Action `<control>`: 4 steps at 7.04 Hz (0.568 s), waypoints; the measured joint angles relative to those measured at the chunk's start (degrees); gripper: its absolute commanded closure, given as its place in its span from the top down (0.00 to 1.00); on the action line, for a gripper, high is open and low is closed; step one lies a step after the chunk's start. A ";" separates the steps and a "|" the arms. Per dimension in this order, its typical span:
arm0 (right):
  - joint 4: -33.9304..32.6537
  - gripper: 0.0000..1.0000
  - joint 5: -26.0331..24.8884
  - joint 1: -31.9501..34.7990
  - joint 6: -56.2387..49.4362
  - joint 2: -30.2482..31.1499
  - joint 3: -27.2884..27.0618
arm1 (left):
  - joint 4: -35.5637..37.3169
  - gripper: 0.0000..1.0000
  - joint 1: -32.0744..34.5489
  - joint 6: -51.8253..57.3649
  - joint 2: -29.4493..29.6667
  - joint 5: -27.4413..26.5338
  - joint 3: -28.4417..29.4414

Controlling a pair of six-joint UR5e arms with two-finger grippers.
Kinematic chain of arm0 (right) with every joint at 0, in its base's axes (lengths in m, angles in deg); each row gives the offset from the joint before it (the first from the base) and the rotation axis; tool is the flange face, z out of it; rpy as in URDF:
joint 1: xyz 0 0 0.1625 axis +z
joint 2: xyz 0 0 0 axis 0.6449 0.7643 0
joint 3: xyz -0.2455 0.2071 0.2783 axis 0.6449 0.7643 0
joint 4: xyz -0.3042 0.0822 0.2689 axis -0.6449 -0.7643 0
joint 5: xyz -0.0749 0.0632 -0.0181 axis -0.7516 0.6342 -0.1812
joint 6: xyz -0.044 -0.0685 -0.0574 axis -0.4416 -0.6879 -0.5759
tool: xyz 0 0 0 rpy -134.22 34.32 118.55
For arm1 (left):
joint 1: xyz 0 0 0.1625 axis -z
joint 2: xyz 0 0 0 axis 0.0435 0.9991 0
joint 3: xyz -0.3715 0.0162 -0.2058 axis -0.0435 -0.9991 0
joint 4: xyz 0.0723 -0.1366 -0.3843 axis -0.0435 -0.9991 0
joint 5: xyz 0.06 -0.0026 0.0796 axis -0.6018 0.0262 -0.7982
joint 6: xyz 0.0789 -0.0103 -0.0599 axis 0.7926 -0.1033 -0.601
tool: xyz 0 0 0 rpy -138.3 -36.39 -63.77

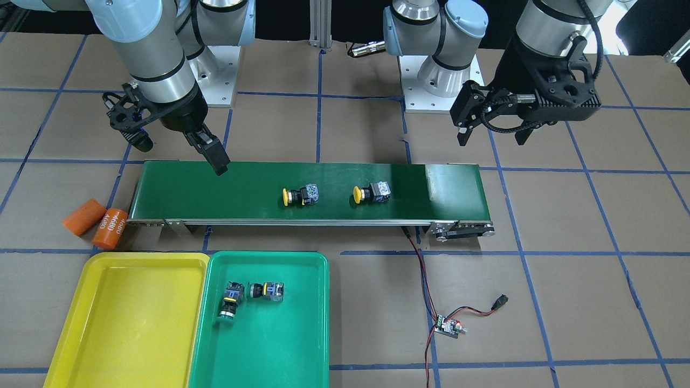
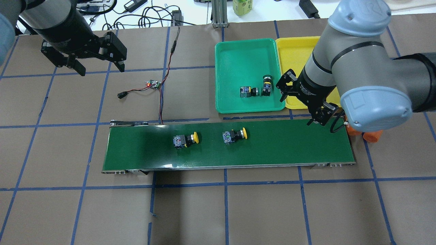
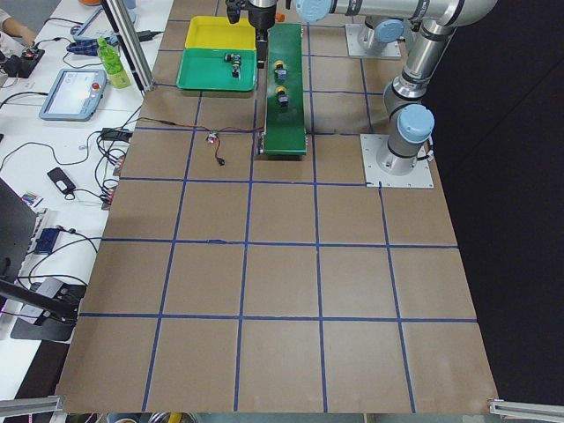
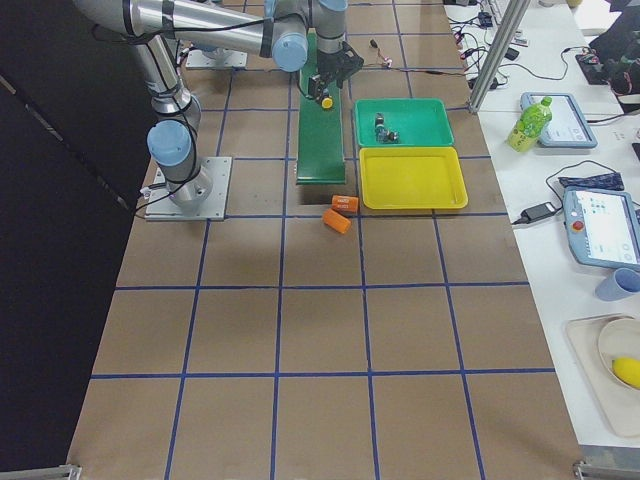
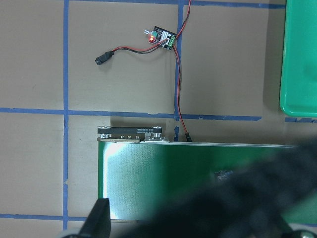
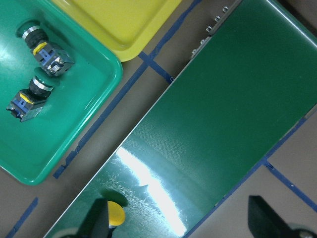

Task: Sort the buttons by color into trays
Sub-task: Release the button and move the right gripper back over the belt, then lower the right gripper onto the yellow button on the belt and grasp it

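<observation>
Right fingers (image 6: 270, 218) stand wide apart, holding nothing, above the belt (image 1: 178, 188) near its end. Between them and my left fingers (image 1: 463, 126), likewise spread and bare over the desk (image 1: 566, 242), lie the nearer yellow button (image 1: 300, 195) and the farther yellow button (image 1: 372, 193), both on the belt. Beyond the right fingers, two green buttons (image 1: 230, 302) sit in the teal tray (image 1: 302, 345), beside the yellow tray (image 1: 129, 323).

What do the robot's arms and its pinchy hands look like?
The right arm and left arm are shiny silver-grey tubes with round pale-blue caps at the joints and black rings. The left gripper and right gripper are chunky and black, each with two flat fingers. A thin black cable loops beside the left one.
</observation>
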 measured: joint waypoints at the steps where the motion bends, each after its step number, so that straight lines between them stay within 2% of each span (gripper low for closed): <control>1: 0.12 1.00 0.28 0.15 7.70 -0.33 -0.46 | 0.01 1.00 0.01 0.00 -0.02 0.00 0.00; 4: -6.51 1.00 0.56 3.82 21.46 -5.17 -1.25 | 0.01 1.00 0.04 0.00 -0.01 0.01 0.06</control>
